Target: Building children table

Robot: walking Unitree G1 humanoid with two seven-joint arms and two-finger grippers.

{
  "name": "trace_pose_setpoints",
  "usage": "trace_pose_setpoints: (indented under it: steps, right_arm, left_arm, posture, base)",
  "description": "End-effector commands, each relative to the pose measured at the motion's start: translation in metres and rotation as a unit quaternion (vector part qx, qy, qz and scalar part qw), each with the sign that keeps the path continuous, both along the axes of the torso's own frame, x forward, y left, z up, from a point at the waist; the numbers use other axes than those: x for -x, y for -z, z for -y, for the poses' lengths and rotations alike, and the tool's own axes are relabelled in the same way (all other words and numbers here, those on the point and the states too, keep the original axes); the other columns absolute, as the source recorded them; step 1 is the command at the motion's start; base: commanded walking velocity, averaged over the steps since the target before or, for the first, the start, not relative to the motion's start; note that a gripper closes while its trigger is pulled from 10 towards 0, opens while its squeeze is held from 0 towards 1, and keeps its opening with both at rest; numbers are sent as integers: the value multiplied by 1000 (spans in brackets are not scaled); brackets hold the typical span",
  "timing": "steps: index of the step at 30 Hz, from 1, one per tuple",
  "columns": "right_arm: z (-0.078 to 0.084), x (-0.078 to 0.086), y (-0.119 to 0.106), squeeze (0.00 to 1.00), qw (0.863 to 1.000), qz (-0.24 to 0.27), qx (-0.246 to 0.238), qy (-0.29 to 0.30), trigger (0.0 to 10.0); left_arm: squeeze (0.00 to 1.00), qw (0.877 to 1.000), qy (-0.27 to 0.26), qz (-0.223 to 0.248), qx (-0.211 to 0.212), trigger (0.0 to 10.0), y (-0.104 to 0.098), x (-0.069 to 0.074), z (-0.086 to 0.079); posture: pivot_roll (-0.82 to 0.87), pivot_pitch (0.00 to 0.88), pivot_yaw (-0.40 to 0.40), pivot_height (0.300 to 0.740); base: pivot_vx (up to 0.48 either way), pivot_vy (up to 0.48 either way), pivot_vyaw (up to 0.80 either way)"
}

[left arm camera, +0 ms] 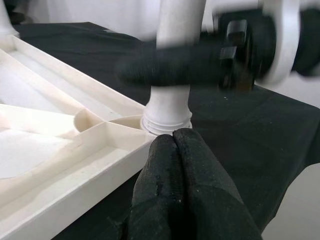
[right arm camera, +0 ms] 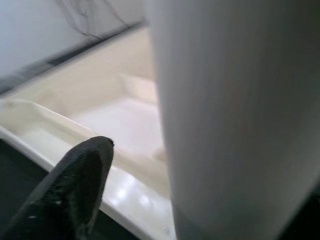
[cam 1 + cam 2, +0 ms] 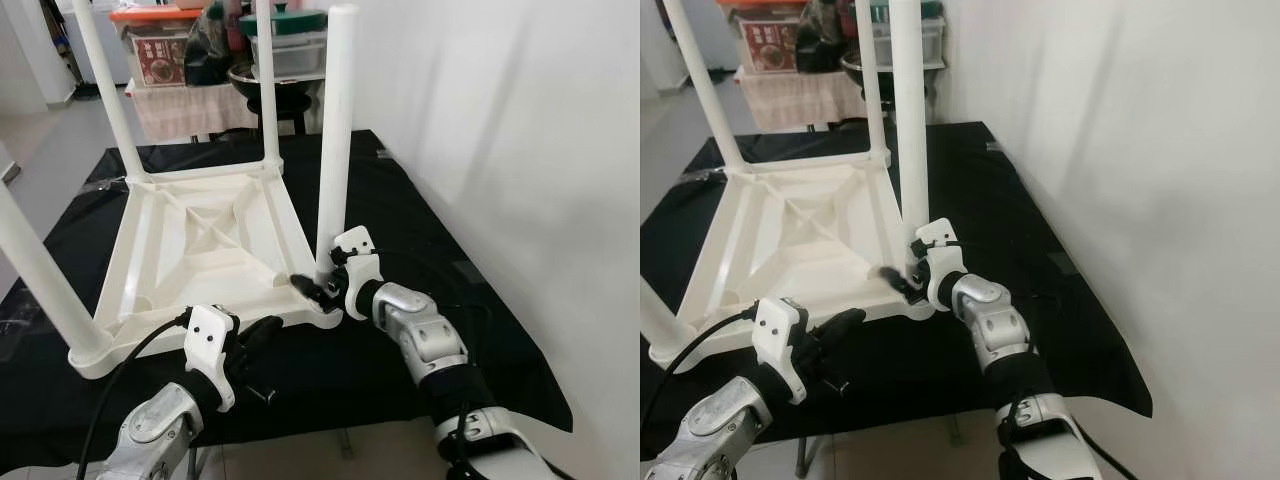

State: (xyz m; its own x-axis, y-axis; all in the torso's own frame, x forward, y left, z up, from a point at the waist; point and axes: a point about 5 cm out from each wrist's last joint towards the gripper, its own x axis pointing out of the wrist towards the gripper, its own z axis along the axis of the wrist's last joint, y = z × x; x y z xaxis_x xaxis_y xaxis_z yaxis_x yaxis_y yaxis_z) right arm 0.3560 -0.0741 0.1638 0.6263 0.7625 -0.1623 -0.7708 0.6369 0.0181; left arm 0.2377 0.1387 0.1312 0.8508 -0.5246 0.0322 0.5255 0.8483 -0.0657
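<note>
A white plastic children's table (image 3: 190, 240) lies upside down on a black cloth. Three legs stand in its corners: far left (image 3: 105, 90), far right (image 3: 265, 80) and near left (image 3: 35, 270). The fourth leg (image 3: 335, 130) stands upright in the near right corner socket. My right gripper (image 3: 318, 290) is open around this leg just above its base; one finger (image 2: 75, 185) shows beside the leg (image 2: 240, 125). My left gripper (image 3: 265, 330) hovers just before the table's front rim, shut and empty, fingertips (image 1: 175, 137) pointing at the leg's threaded base (image 1: 167, 117).
The black cloth (image 3: 480, 300) ends close in front of me and at the right. A white wall (image 3: 520, 150) runs along the right side. Behind the table stands a low shelf with boxes and containers (image 3: 200, 60).
</note>
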Motion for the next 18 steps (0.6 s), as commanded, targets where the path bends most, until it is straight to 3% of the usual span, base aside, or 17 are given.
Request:
trace_pose_setpoints:
  steps: [1, 2, 3, 4, 5, 7, 12, 13, 15, 16, 18]
  right_arm:
    - [-2, 1, -11, 0, 999, 21, -12, -49, 10000]
    - [0, 1, -15, 0, 996, 29, -5, -87, 10000]
    - [0, 1, -15, 0, 996, 29, -5, -87, 10000]
    - [4, -1, -19, 0, 991, 31, 8, -133, 10000]
    - [4, -1, -19, 0, 991, 31, 8, -133, 10000]
    - [9, -9, -30, 0, 979, 25, 26, -198, 10000]
    - [7, -15, -32, 0, 979, 11, 27, -204, 10000]
    - [6, -15, -30, 0, 978, 6, 32, -208, 9216]
    - [6, -15, -29, 0, 976, 2, 35, -215, 9216]
    - [6, -14, -28, 0, 974, -4, 37, -225, 0]
    - [7, -14, -28, 0, 971, -8, 36, -235, 0]
  left_arm:
    - [0, 1000, 4, -8, 0, 10000, 4, 1, 2]
    - [0, 1000, 5, -8, 0, 10000, 4, 1, 2]
    - [0, 1000, 5, -8, 0, 10000, 4, 1, 2]
    - [0, 1000, 4, -8, 1, 10000, 4, 1, 3]
    - [0, 1000, 4, -8, 1, 10000, 4, 1, 3]
    - [0, 1000, 4, -9, 1, 10000, 4, 3, 4]
    - [0, 1000, 3, -10, 1, 10000, 4, 5, 3]
    - [0, 1000, 3, -10, 1, 10000, 4, 5, 3]
    - [0, 1000, 3, -10, 1, 10000, 4, 5, 3]
    - [0, 1000, 3, -10, 2, 10000, 4, 5, 3]
    - [0, 1000, 3, -11, 2, 10000, 4, 6, 3]
  posture:
    - [15, 0, -36, 740]
    - [16, 0, -38, 740]
    - [16, 0, -38, 740]
    - [19, 0, -40, 740]
    - [19, 0, -40, 740]
    - [33, 0, -44, 740]
    - [40, 0, -44, 740]
    - [40, 0, -44, 740]
    - [40, 0, -44, 740]
    - [46, 0, -46, 740]
    - [47, 0, -45, 740]
  base:
    - [0, 0, 0]
    - [0, 0, 0]
    - [0, 0, 0]
    - [0, 0, 0]
    - [0, 0, 0]
    - [0, 0, 0]
    - [0, 0, 0]
    - [0, 0, 0]
    - [0, 0, 0]
    - [0, 0, 0]
    - [0, 0, 0]
